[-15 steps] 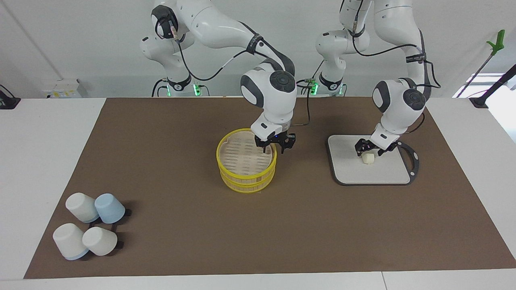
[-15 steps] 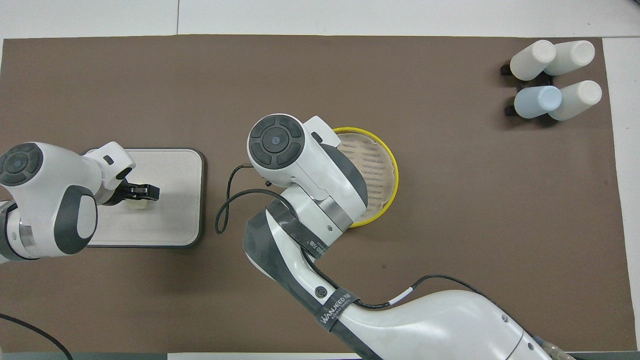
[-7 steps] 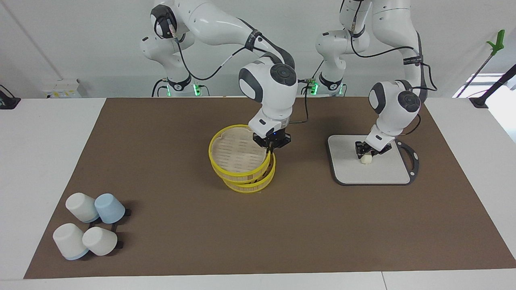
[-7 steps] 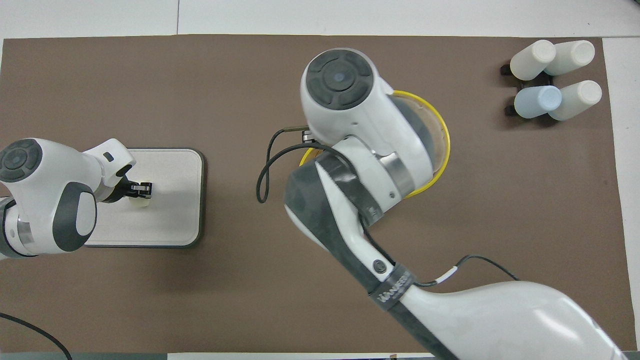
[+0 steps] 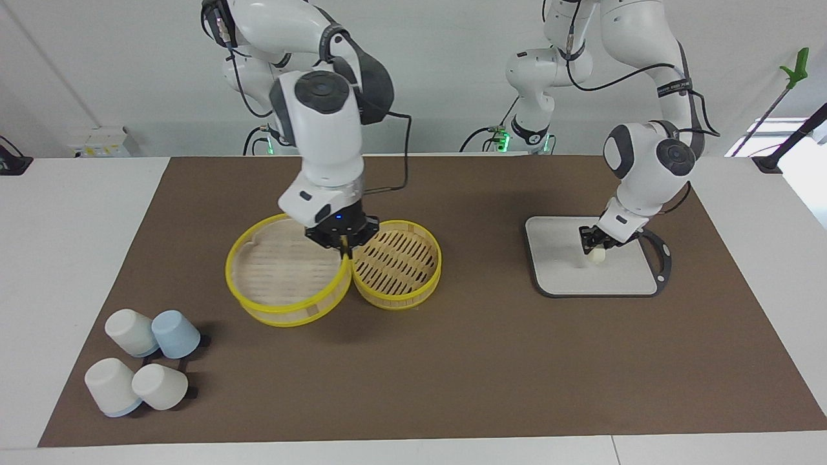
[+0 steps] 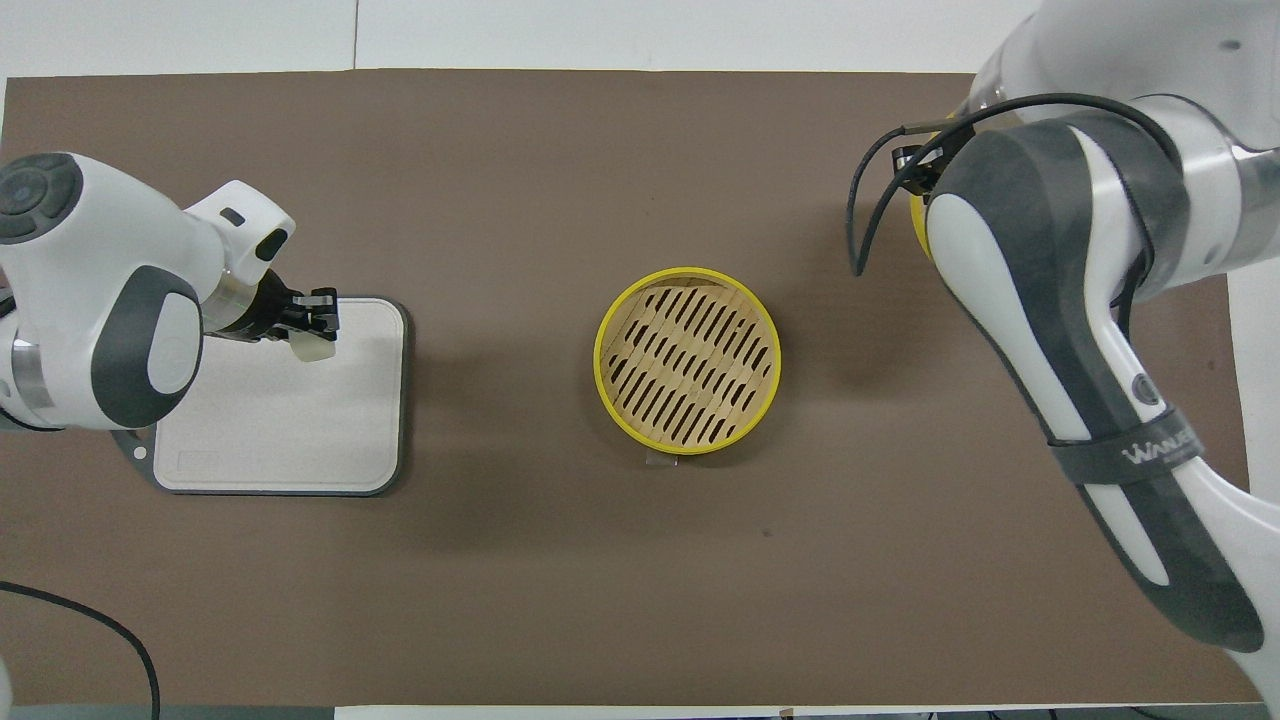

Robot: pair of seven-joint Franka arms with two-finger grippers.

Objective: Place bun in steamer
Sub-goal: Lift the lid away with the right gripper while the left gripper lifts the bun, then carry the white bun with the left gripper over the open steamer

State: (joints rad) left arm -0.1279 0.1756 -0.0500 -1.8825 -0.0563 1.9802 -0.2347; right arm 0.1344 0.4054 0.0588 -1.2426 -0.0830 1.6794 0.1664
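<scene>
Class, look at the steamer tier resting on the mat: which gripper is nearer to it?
Right. The right gripper, holding the lifted tier, hangs beside the resting tier; the left gripper holds the bun over the board.

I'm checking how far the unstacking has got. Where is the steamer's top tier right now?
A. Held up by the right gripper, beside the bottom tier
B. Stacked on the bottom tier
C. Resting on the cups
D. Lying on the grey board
A: the right gripper is shut on the rim of the top tier, held tilted beside the bottom tier, which sits uncovered on the brown mat.
</scene>
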